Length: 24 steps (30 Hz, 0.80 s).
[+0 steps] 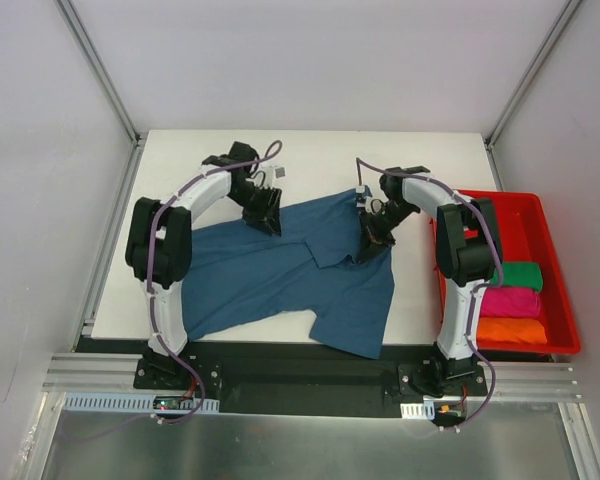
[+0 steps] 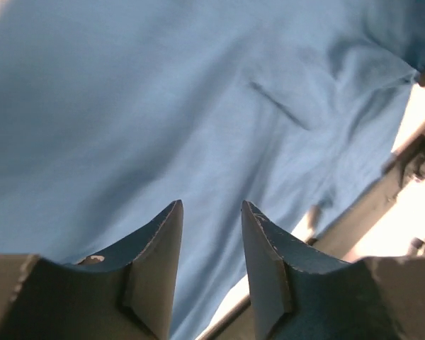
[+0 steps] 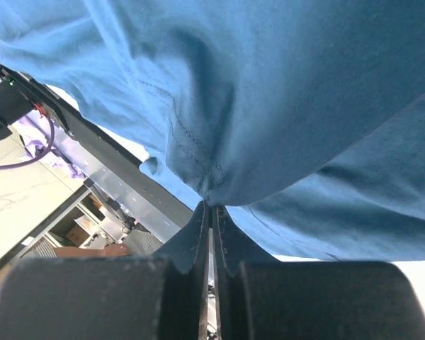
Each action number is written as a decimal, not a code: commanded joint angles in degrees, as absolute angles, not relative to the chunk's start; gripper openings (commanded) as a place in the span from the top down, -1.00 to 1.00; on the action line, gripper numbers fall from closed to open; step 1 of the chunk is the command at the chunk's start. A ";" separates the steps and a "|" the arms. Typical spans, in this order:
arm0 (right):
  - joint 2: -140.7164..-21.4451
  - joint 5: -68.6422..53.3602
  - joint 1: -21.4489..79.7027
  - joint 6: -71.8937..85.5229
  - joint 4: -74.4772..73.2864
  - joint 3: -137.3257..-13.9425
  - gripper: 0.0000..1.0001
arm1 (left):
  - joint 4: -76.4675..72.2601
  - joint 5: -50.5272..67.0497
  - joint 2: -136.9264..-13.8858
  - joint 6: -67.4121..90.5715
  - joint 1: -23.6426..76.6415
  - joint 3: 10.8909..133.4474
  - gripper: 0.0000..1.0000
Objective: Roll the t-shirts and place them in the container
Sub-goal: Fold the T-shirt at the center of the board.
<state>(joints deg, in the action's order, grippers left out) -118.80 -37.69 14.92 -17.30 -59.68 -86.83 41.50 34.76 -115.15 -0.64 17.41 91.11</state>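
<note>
Dark teal-blue soft cloth t-shirt (image 1: pixel 280 275) lies rumpled across the middle of the white counter (image 1: pixel 180 160), held on one side only.
Right hand (image 3: pixel 211 205) is clamped on a pinch of cloth at the shirt's far-right part. Left hand (image 2: pixel 211 205) is near the middle of the far edge, jaws parted, nothing between them. Risk: a one-sided pull would skew and bunch the cloth, giving a crooked roll, and the near hem could slide off the counter edge. Red plastic tray (image 1: pixel 555 230) stands at right.
</note>
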 commanded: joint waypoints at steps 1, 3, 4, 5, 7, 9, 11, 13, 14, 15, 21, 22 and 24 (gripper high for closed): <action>-115.14 -38.66 14.77 -19.69 -62.93 -87.54 0.99 | 30.64 43.86 -109.70 6.14 23.53 82.21 0.22; -114.52 -39.81 13.80 -20.30 -62.75 -88.41 0.99 | 25.95 42.11 -107.32 6.59 26.35 79.03 0.19; -114.26 -40.68 13.28 -20.82 -62.75 -88.85 0.99 | 23.06 41.06 -106.97 6.42 27.67 76.93 0.17; -114.00 -41.04 12.66 -21.09 -62.84 -89.38 0.99 | 21.72 40.70 -106.70 6.76 30.03 76.21 0.16; -113.21 -41.04 12.04 -22.05 -63.02 -90.00 0.99 | 20.48 41.66 -108.01 10.43 31.28 75.85 0.17; -112.51 -40.61 11.78 -22.85 -63.54 -89.22 0.99 | 20.22 43.58 -111.43 13.26 32.08 76.64 0.19; -111.71 -40.43 11.34 -23.12 -63.54 -88.42 0.99 | 19.17 44.21 -114.69 17.39 32.08 77.96 0.20; -110.92 -40.95 11.08 -23.12 -63.19 -88.07 0.99 | 17.24 45.35 -116.88 21.51 32.08 78.66 0.20; -110.66 -41.31 10.73 -23.12 -63.19 -87.98 0.99 | 16.18 45.35 -117.50 22.66 32.25 78.84 0.18; -110.48 -41.74 10.64 -23.03 -63.28 -88.15 0.99 | 14.95 45.18 -118.03 23.46 32.69 79.19 0.17; -110.39 -44.12 9.23 -22.15 -63.28 -88.24 0.99 | 14.85 43.42 -120.15 25.57 34.01 81.83 0.10; -110.48 -44.30 9.23 -22.15 -63.11 -88.16 0.99 | 14.85 43.24 -120.58 26.19 33.93 81.91 0.10; -110.48 -44.82 9.23 -21.80 -62.76 -87.80 0.99 | 14.85 43.16 -120.85 26.80 33.84 81.48 0.07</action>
<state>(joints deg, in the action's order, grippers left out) -113.08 -42.06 9.63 -21.67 -60.97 -87.57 16.29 43.27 -119.96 23.49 33.43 79.94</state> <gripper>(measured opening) 0.018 0.454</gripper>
